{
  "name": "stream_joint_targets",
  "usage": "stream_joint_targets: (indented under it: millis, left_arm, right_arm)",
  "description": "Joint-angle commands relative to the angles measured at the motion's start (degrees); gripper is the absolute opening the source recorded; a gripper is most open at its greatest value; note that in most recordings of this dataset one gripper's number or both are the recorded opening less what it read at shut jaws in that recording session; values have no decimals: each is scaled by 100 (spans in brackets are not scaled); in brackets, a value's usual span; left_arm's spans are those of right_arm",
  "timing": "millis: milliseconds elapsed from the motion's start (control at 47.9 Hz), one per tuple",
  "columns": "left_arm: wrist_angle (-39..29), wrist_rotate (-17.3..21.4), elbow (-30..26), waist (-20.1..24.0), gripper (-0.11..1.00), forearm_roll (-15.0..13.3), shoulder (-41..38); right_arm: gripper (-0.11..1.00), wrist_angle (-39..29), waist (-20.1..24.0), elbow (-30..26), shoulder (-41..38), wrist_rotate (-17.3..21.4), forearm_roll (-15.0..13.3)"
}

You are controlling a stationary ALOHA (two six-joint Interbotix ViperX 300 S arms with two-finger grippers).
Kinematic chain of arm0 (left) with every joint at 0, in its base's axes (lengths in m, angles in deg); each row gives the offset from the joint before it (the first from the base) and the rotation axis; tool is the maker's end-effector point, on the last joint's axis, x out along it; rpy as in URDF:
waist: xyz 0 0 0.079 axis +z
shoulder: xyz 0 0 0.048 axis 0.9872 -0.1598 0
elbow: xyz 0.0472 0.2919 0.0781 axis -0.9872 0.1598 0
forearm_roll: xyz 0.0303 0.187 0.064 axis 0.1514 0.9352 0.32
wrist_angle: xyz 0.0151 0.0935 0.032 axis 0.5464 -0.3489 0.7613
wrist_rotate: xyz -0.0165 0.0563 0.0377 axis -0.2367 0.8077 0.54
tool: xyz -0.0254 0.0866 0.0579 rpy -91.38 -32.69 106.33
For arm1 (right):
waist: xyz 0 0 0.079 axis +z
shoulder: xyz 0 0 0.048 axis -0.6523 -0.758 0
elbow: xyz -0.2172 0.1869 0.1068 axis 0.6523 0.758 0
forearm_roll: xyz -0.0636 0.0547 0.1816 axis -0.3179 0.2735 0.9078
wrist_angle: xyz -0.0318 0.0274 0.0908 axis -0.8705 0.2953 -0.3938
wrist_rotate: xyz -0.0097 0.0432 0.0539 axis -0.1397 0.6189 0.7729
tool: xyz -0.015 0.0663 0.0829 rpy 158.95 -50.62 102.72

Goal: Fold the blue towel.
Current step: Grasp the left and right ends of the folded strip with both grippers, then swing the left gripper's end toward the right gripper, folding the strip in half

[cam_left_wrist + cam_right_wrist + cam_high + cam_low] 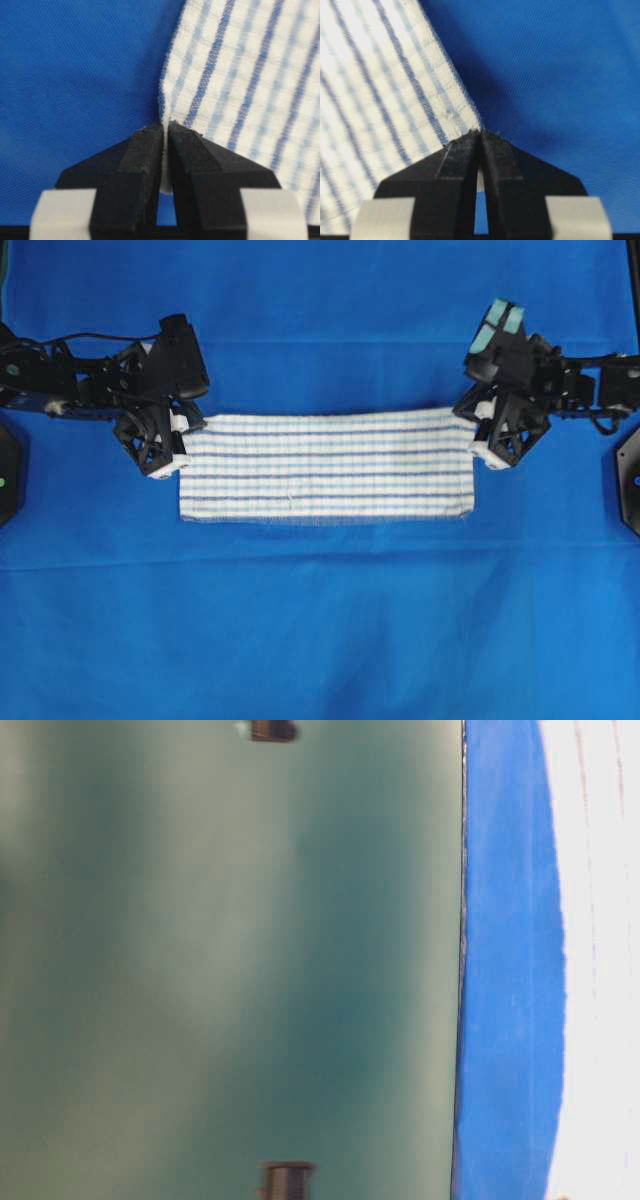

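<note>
Closest to the wrist cameras, the left gripper (165, 131) had its black fingers pressed together on a corner of the blue-striped white towel (240, 85), and the right gripper (480, 132) pinched the opposite corner the same way. Beyond them, the towel (328, 468) lay as a long striped band across the middle of the plain blue cloth (320, 630), its near edge flat, its far corners held at each end by the grippers.
</note>
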Motion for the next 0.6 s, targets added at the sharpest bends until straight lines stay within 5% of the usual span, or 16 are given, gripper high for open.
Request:
stream_joint_targets:
  millis: [0, 355, 584]
  left_arm:
    - [-237, -9, -185, 9, 1, -9, 448]
    - [-413, -35, -97, -149, 1, -9, 1731]
    - [-308, -79, -149, -255, 1, -18, 1723]
  right_arm:
    - [2, -325, -9, -149, 492, 0, -9]
    - [2, -905, -9, -44, 2232, 35, -9]
    - [2, -809, -18, -53, 2312, 9, -53]
